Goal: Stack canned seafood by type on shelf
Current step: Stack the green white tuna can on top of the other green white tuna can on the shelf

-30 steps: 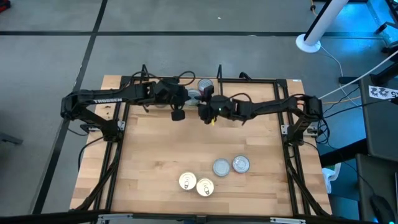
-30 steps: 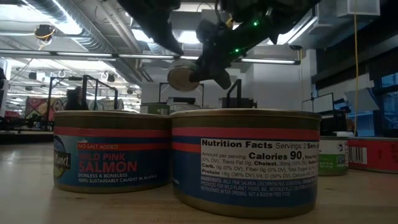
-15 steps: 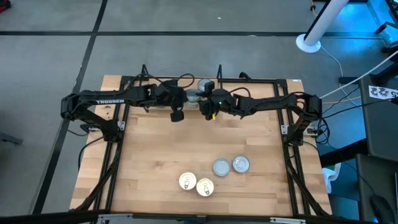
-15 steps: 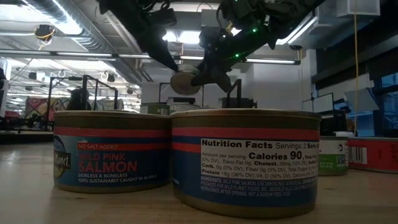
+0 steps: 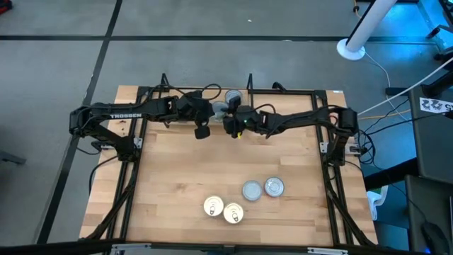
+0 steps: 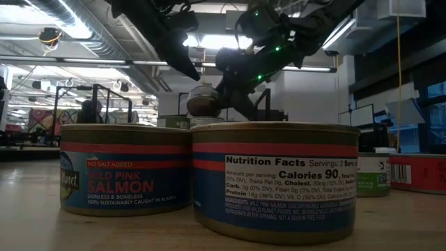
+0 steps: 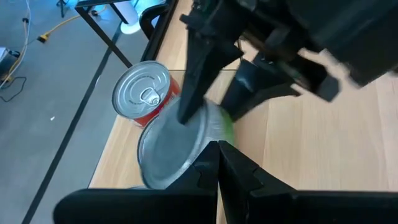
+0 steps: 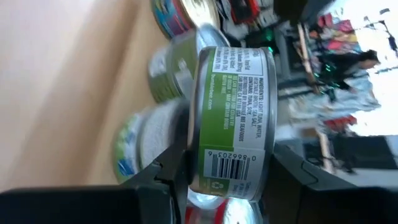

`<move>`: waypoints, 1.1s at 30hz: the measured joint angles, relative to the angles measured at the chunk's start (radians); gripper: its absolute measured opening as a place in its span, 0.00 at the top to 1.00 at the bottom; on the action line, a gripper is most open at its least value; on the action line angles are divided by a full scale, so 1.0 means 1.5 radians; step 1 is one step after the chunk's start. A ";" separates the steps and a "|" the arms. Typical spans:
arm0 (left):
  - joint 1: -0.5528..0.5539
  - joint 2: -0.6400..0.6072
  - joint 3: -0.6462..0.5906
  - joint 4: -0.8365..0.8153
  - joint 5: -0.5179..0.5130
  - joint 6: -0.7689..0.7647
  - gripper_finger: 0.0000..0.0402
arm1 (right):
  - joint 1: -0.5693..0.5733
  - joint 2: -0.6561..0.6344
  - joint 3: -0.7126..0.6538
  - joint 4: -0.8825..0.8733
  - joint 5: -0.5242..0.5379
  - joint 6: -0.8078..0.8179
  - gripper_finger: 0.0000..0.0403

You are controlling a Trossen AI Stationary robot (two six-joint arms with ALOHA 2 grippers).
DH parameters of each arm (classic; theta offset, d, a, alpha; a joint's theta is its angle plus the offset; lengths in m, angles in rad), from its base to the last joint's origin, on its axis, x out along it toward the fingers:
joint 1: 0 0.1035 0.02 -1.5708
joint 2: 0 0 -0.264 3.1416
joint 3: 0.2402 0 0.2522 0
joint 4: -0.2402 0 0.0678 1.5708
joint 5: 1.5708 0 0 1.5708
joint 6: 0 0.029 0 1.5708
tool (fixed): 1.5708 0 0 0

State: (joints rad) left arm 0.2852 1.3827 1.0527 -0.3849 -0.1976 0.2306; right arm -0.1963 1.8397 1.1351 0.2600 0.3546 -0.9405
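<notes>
Right tool (image 8: 227,180): clamped on a green-labelled tin (image 8: 233,118), gripped across its flat ends, at 12 o'clock in the air above the tabletop (image 5: 184,177).

Left tool (image 7: 217,163): clenched shut, holding nothing, just beside the right one.

Held tin: judged rigid and fairly weighty for its size, with smooth metal that may slip. Gripping across lid and base, or across the side wall, looked soundest.

Shelf stock: a red-sided tin (image 7: 142,94) with a silver pull-tab lid, touching a grey-lidded tin (image 7: 177,146); more beyond, count unclear.

Loose stock, 6 o'clock: two gold-lidded tins (image 5: 223,209) touching; two silver-lidded tins (image 5: 262,188) touching, just to their right. All sealed, contents unseen; one label read salmon.
</notes>
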 joint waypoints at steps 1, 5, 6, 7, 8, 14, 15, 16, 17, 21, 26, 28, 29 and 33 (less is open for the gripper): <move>0.000 0.000 0.000 0.000 0.000 0.000 1.00 | 0.000 0.003 0.000 0.001 0.015 -0.006 0.64; 0.000 0.000 0.000 0.001 0.001 0.000 0.99 | -0.002 0.007 0.000 0.011 0.036 -0.022 0.64; 0.000 0.000 0.000 0.002 0.001 0.000 0.99 | -0.003 0.007 0.000 0.014 0.035 -0.022 0.64; 0.000 0.000 0.000 0.002 0.001 0.000 0.99 | -0.006 0.007 -0.001 0.016 0.034 -0.022 0.64; 0.000 0.000 0.000 0.002 0.001 0.000 1.00 | -0.006 0.007 -0.001 0.017 0.029 -0.021 0.64; 0.000 0.000 0.000 0.006 0.001 -0.022 0.99 | -0.019 0.007 -0.001 0.019 0.001 -0.021 0.62; 0.000 0.000 0.000 0.005 0.001 -0.028 0.99 | -0.019 0.007 -0.001 0.020 -0.002 -0.021 0.62; 0.000 0.000 0.000 0.005 0.001 -0.032 0.99 | -0.019 0.007 -0.001 0.022 -0.003 -0.021 0.61; 0.000 0.000 0.000 0.005 0.001 -0.034 0.99 | -0.019 0.007 -0.001 0.023 -0.004 -0.021 0.61; 0.000 0.006 0.000 0.006 0.002 -0.054 0.99 | -0.019 0.007 -0.001 0.023 -0.005 -0.021 0.61; -0.001 0.038 0.000 0.036 0.037 -0.080 0.99 | -0.019 0.007 -0.001 0.022 -0.005 -0.021 0.61; -0.002 0.057 0.000 0.060 0.040 -0.080 0.99 | -0.019 0.007 -0.001 0.022 -0.005 -0.022 0.61; -0.002 0.066 0.000 0.069 0.041 -0.080 0.99 | -0.019 0.007 -0.001 0.021 -0.005 -0.022 0.61; 0.003 0.093 0.000 0.102 0.040 -0.067 0.99 | -0.019 0.007 -0.001 0.021 -0.005 -0.022 0.61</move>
State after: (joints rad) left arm 0.2890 1.5227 1.0531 -0.2318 -0.1375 0.1299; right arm -0.2241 1.8507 1.1336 0.2908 0.3470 -0.9732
